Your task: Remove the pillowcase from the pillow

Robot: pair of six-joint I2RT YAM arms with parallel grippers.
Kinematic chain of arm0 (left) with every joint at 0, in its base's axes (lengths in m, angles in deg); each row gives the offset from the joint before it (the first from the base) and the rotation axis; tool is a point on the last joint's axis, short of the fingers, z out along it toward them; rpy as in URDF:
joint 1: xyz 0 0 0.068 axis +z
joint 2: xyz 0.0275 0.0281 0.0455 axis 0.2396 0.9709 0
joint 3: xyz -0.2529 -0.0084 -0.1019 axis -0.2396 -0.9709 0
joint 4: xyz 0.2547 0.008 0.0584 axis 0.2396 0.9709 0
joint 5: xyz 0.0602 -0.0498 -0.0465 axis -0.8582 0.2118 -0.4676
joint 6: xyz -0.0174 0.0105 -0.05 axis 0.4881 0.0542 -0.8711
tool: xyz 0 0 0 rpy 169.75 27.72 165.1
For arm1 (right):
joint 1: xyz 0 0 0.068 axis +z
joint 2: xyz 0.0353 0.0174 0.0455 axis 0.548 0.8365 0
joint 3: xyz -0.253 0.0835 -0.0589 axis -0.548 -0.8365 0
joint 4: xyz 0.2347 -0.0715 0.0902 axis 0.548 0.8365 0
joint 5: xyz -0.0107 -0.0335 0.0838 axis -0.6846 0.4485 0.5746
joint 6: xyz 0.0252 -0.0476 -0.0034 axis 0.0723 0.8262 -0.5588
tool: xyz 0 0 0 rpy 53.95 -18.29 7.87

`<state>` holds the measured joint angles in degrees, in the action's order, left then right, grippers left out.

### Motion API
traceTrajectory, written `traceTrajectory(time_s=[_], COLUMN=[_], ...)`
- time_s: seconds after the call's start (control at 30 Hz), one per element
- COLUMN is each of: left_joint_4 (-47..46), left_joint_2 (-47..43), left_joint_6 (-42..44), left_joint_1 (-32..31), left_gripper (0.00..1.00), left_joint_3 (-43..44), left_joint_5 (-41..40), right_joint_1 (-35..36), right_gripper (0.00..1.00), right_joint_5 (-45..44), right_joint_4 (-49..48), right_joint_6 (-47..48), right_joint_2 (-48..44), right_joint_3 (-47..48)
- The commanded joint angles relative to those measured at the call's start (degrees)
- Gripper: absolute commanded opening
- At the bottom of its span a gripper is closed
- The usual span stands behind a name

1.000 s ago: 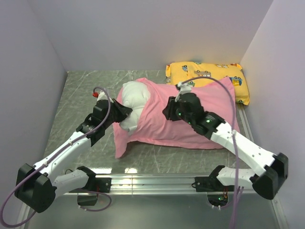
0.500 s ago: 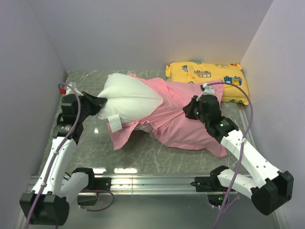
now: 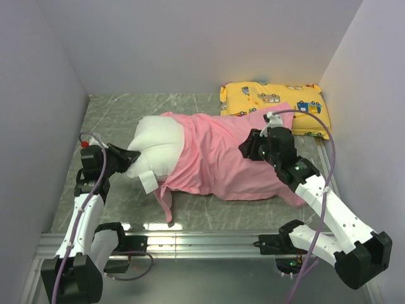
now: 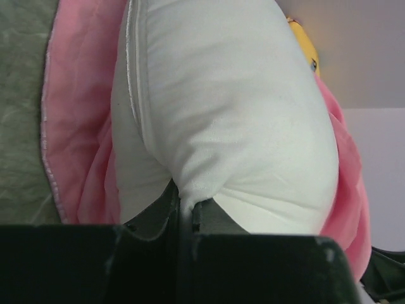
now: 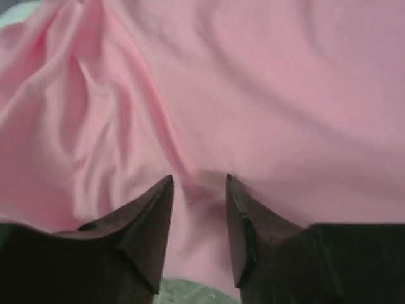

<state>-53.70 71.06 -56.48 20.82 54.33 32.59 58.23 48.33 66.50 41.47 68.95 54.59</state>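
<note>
Left gripper (image 3: 128, 158) low over the left side of the marbled counter (image 3: 111, 114), pressed together on the left corner of the pillow (image 3: 158, 149). Confirmed in the left wrist view: gripper (image 4: 185, 212) pinching a nub of white cloth, pillow (image 4: 234, 126) bulging above it, pink hem of the pillowcase (image 4: 82, 126) lying on the counter alongside.

Pillow lying mid-counter, left end bare and plump, right part inside the pillowcase (image 3: 221, 158). Small white tag (image 3: 150, 182) at the near edge of the bare end. Narrow pink strip trailing from the opening toward the near edge.

Pillowcase spread slack to the right, far corner touching the yellow pillow (image 3: 278, 101) at the back right.

Right gripper (image 3: 251, 147) hovering above the right part of the pillowcase. In the right wrist view, gripper (image 5: 199, 183) narrowly parted, a fold of pillowcase (image 5: 266, 88) lying free beyond the jaws, creases running to that spot.
</note>
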Motion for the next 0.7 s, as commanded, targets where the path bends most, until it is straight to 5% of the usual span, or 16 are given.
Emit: traceTrajectory(time_s=[0.0, 0.1, 0.53, 0.63, 0.67], left_joint_4=[-3.31, -3.66, -1.46, -0.94, -0.67], left_joint_2=[-3.09, -3.1, -1.69, -1.51, -1.77], left_joint_6=[1.93, 2.2, 5.1, 5.28, 5.45], left_joint_1=[1.48, 1.39, 1.39, 1.48, 1.48], left_gripper=[0.01, 0.0, 0.03, 0.0, 0.0], left_joint_3=[-2.25, -4.54, -3.49, -3.14, -3.05], left_joint_5=[-4.55, -2.79, -2.53, -3.23, -3.66], right_joint_1=[3.21, 5.41, 11.48, 11.13, 10.78], right_gripper=[0.55, 0.67, 0.75, 0.6, 0.35], right_joint_5=[-5.7, -4.73, -2.79, -6.56, -7.27], right_joint_4=[0.39, 1.53, 19.01, 23.16, 22.81], right_joint_6=[6.42, 8.96, 14.95, 14.34, 13.56], right_joint_2=[3.08, 10.63, 58.71, 63.83, 63.66], right_joint_3=[9.45, 20.5, 63.86, 66.35, 64.95])
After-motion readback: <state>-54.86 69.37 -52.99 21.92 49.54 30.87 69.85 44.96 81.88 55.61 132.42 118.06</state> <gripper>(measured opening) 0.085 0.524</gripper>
